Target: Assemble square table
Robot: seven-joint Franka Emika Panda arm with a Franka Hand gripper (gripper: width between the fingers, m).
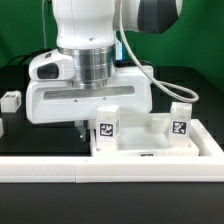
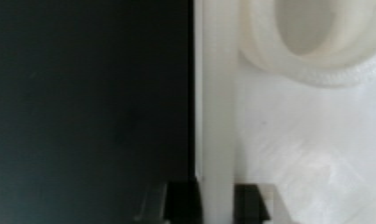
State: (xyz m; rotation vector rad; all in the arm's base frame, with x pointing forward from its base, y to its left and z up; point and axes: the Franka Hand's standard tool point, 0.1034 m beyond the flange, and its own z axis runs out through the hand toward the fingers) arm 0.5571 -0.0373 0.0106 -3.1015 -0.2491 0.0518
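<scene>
The square table top (image 1: 150,152) lies white on the black table, at the exterior view's right. Two tagged white legs (image 1: 107,126) (image 1: 180,125) stand on it. My gripper (image 1: 84,127) reaches down at the top's left edge. In the wrist view the gripper (image 2: 217,203) is shut on the top's raised rim (image 2: 211,100), which runs straight between the two dark fingers (image 2: 181,200). A round corner socket (image 2: 309,50) shows on the top's white surface beyond the rim.
A third small tagged leg (image 1: 10,100) lies on the black table at the exterior view's far left. The long white border rail (image 1: 100,176) runs along the front. A green wall closes off the back.
</scene>
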